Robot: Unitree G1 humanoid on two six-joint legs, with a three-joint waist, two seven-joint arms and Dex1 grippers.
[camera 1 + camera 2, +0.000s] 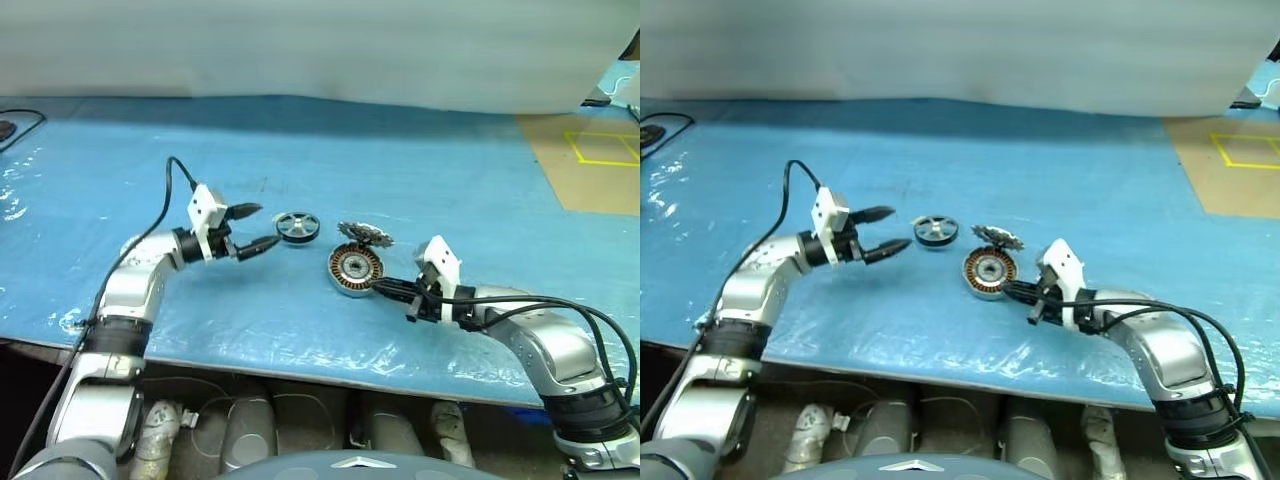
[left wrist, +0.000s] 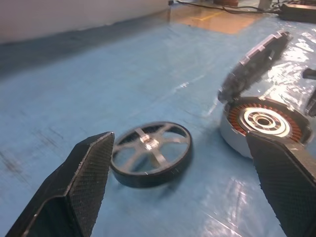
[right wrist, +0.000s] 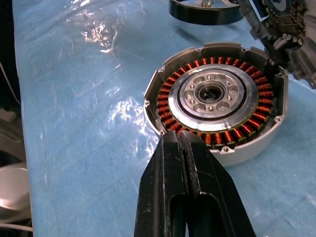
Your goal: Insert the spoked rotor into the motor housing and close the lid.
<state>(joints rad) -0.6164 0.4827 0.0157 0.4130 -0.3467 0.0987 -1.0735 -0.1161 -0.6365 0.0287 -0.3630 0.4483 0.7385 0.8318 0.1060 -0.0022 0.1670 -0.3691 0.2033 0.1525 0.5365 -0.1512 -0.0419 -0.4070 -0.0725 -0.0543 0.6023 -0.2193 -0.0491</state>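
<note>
Mid-frame on the blue mat, my wide-open, empty left gripper (image 1: pixel 256 228) faces the spoked rotor (image 1: pixel 298 227) left of the open motor housing (image 1: pixel 355 269), my shut right gripper (image 1: pixel 383 288) at its rim; a bump could roll the rotor away or knock the raised lid (image 1: pixel 365 236) shut.

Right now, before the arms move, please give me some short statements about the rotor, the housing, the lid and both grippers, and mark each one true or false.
1. The spoked rotor sits inside the motor housing. False: it lies on the blue table cover, beside the housing.
2. The lid stands open. True.
3. The left gripper holds the rotor. False: it is open and empty, next to the rotor.
4. The right gripper is shut. True.
5. Copper windings show inside the housing. True.
</note>
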